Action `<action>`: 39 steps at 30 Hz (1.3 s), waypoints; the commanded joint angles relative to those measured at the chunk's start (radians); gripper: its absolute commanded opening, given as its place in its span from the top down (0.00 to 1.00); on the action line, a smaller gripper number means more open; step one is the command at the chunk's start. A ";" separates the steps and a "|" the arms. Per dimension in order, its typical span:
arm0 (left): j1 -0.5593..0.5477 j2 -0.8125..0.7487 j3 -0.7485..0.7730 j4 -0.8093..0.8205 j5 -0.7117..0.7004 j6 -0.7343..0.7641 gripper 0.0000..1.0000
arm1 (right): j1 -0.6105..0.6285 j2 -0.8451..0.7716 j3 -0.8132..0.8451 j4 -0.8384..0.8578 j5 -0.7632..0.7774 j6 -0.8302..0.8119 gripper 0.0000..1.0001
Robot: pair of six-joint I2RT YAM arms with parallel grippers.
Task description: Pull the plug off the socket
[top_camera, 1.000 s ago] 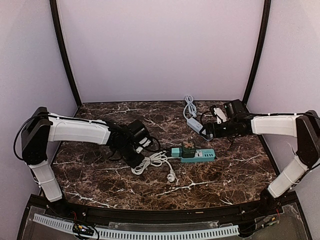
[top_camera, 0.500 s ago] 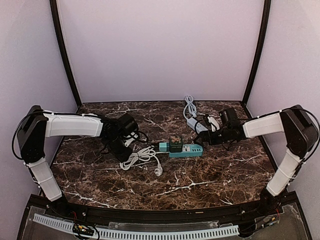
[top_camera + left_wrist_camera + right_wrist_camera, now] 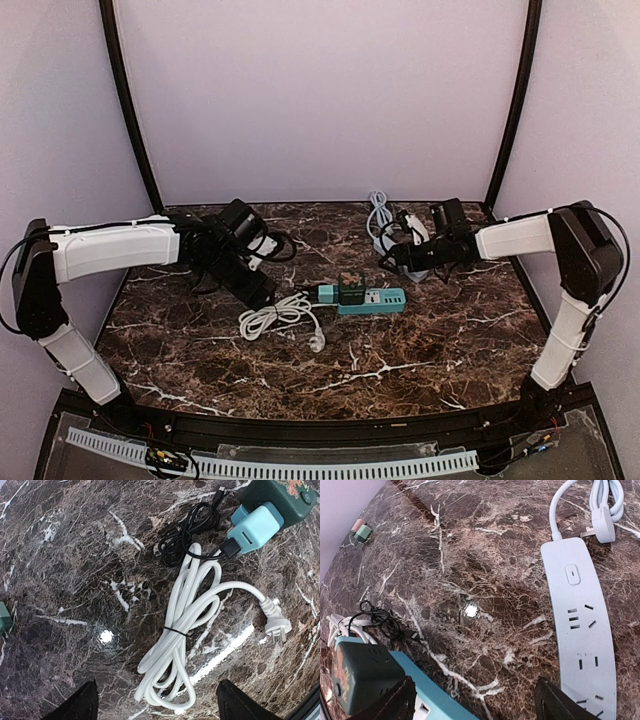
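A dark green plug [image 3: 350, 289] sits in the teal socket strip [image 3: 378, 300] at mid-table. In the right wrist view the plug [image 3: 362, 677] and strip [image 3: 427, 700] lie at the lower left, just beside my left fingertip [image 3: 390, 702]. My right gripper [image 3: 475, 707] is open over bare marble and holds nothing. Its place in the top view [image 3: 393, 260] is just behind the strip's right end. My left gripper [image 3: 157, 707] is open above the white cable coil [image 3: 185, 630], with the plug [image 3: 280, 497] at that view's top right.
A white power strip [image 3: 580, 625] with its own cord lies beside my right gripper, toward the back. A light teal adapter [image 3: 252, 527] and a black cable [image 3: 192, 527] sit at the teal strip's left end. The white cable's plug [image 3: 275, 625] lies loose on the marble.
The left gripper has opened and drawn back to the left. The teal strip slid left early on and now lies still. The right gripper moved left toward the strip and narrowed slightly.
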 commanded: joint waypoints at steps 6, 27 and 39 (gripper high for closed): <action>0.001 -0.073 -0.059 0.143 0.145 -0.028 0.16 | 0.038 0.152 0.103 -0.092 -0.064 -0.003 0.31; -0.006 -0.073 -0.248 0.584 0.473 0.395 0.21 | 0.155 0.039 -0.078 -0.055 -0.134 0.011 0.47; -0.041 0.184 -0.002 0.429 0.437 0.743 0.26 | 0.154 -0.114 -0.134 -0.066 -0.081 0.027 0.28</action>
